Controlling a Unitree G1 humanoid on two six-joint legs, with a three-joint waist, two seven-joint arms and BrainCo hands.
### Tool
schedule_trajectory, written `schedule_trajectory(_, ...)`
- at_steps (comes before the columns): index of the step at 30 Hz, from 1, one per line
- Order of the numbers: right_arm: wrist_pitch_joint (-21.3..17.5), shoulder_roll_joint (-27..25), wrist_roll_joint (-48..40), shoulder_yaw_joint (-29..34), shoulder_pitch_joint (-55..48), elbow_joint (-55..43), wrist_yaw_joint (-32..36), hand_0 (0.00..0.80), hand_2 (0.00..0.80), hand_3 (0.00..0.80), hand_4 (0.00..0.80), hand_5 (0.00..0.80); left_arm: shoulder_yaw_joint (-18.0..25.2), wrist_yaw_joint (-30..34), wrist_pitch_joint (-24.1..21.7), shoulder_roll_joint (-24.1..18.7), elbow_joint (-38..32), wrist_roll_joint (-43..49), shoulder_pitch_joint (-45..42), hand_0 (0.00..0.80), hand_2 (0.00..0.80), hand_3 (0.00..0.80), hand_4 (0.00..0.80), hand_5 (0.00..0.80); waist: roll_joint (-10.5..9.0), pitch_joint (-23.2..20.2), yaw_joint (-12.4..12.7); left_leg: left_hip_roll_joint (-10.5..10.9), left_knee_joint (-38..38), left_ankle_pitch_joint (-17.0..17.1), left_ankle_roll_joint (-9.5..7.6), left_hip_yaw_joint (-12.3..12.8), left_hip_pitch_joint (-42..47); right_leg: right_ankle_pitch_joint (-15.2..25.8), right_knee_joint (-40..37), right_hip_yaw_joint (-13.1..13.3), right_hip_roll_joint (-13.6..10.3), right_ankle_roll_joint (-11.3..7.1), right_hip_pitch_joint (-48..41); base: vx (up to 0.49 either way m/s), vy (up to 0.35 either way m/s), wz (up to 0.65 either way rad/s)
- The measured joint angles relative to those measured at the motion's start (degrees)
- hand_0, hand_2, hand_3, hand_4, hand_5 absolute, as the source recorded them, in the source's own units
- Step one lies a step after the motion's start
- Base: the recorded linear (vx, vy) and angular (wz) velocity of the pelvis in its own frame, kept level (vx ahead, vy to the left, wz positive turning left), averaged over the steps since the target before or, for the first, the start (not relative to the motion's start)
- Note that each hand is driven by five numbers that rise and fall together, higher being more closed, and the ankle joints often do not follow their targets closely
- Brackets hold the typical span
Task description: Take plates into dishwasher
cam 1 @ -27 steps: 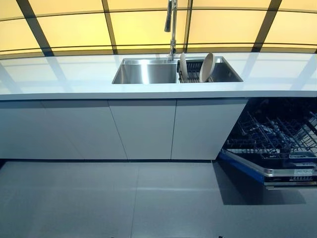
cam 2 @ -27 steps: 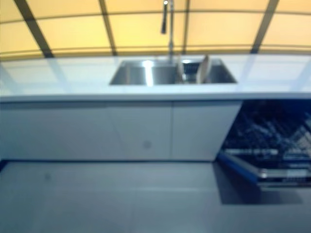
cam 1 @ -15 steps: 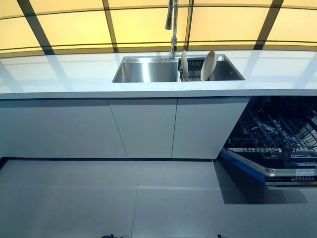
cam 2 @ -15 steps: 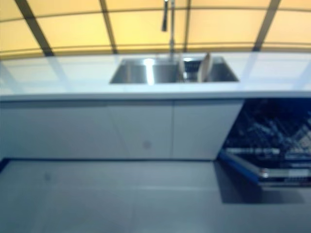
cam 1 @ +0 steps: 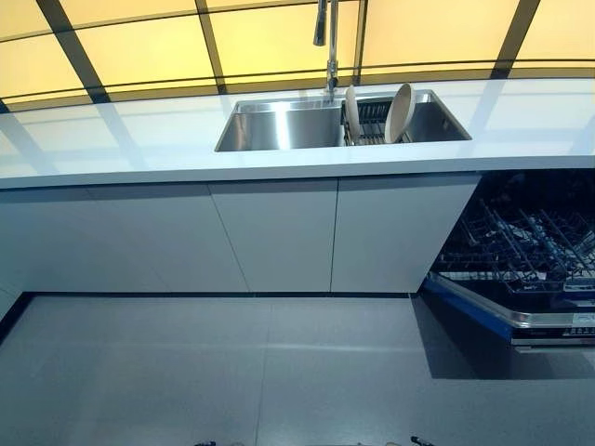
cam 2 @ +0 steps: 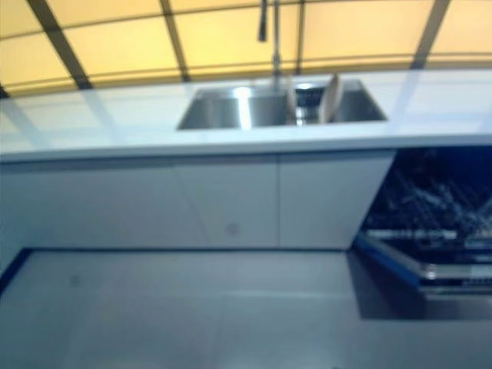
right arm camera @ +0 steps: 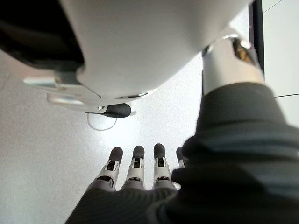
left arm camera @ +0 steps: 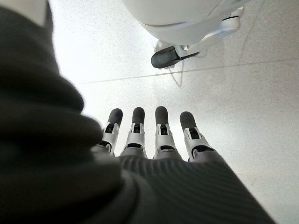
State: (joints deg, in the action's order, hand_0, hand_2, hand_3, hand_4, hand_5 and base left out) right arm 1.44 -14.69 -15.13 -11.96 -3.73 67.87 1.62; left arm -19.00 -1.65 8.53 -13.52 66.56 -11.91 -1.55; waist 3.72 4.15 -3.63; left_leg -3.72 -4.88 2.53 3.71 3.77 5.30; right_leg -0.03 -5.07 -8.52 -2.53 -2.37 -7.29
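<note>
Kitchen run w/ a yellow-lit window wall behind, grey tiled floor in front. The robot stands well back from the units, so nothing is within reach yet.

Long white countertop spans the whole width; white cabinet fronts closed below it. At the right end the dishwasher has its door dropped and the lower rack pulled out over it. Prob. staged that way so plates can go straight into the tines w/o a separate opening step. Rack looks empty as far as visible.

Steel double sink set into the counter, tall tap behind the divider. The right basin holds a dark wire drying rack, and the two plates stand on edge in it, one leaning, one nearly upright. On-edge storage drains them and leaves the rims exposed, which should make a pinch from above easier than off a flat stack. Sink sits just left of the dishwasher, so the carry is short.

Left hand: fingers straight, pointing down at the floor, holding nothing. Right hand: same, fingers extended and empty. Both hang at the sides and show only in the wrist views, bar fingertips at the bottom edge of the left eye view. Reads as a walking posture, arms parked until the counter is close.

Task not started: both plates in the sink rack, none in the dishwasher. Next need is prob. to close in on the sink.
</note>
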Motion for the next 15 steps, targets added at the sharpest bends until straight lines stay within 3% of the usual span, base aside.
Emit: schedule_trajectory(15, 0.31, 0.09, 1.55, -2.01, 0.82, -0.01, -0.84, 0.0, 0.0, 0.0, 0.0, 0.0, 0.01, -0.03, -0.73, -0.07, 0.17, 2.4, 0.11, 0.0, 0.0, 0.0, 0.0, 0.0, -2.47, -0.38, 0.35, -0.1, 0.02, -0.02, 0.0, 0.12, 0.11, 0.01, 0.06, 0.1, 0.13, 0.0, -0.05, 0.009, -0.021, 0.0)
